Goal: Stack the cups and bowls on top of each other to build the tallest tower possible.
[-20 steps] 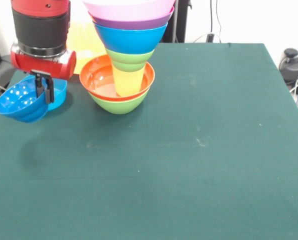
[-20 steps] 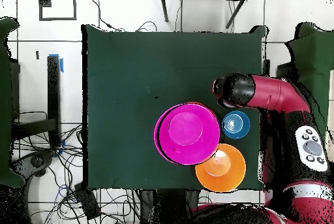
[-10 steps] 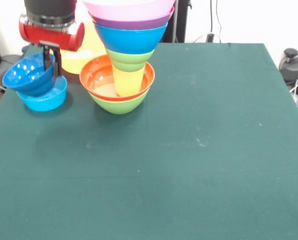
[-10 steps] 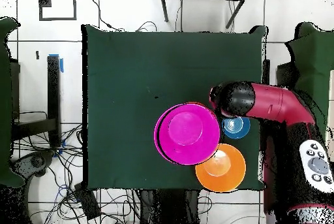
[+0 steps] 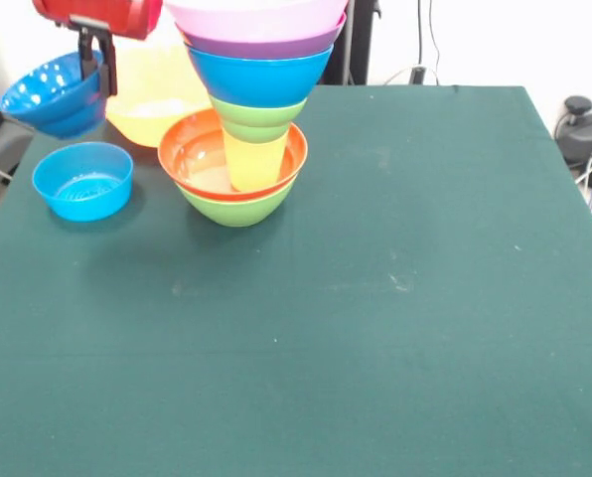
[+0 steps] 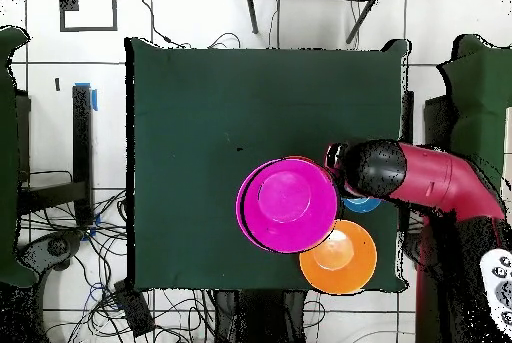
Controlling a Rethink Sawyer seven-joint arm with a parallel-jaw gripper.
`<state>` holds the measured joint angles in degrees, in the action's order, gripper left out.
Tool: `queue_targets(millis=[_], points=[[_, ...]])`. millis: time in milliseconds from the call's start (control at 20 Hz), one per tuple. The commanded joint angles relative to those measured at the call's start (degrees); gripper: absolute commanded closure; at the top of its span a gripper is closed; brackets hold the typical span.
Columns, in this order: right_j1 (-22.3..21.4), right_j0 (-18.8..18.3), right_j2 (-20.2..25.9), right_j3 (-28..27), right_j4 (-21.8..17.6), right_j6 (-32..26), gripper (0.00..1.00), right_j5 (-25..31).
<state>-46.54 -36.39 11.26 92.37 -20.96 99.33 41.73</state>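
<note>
Front view: my gripper (image 5: 95, 62) pinches the rim of a dark blue bowl (image 5: 53, 94), lifted clear above the light-blue bowl (image 5: 82, 179) by the table (image 5: 395, 298)'s left edge. Next I judge it must crown the tower (image 5: 251, 99), the yellow cup (image 5: 253, 161) nested inside

Overhead view: the pink bowl (image 6: 287, 204) tops it, empty; the orange bowl (image 6: 338, 256) waits beside, empty

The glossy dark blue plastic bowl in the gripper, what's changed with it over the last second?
The gripper, shut on the dark blue bowl, lifted it higher, away from the light-blue bowl, which stayed on the table. The tower and the large orange bowl did not move.
</note>
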Motion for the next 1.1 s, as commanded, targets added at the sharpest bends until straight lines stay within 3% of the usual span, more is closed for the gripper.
queue_targets(millis=[50, 650, 1100], points=[[-5.34, -0.48, 5.39, 8.64, 2.01, -7.61, 1.0, 5.44], [-10.21, -1.64, 6.15, 10.26, 3.71, -9.94, 1.0, 9.18], [-14.45, -2.81, 6.29, 13.63, 4.24, -9.65, 1.0, 7.32]])
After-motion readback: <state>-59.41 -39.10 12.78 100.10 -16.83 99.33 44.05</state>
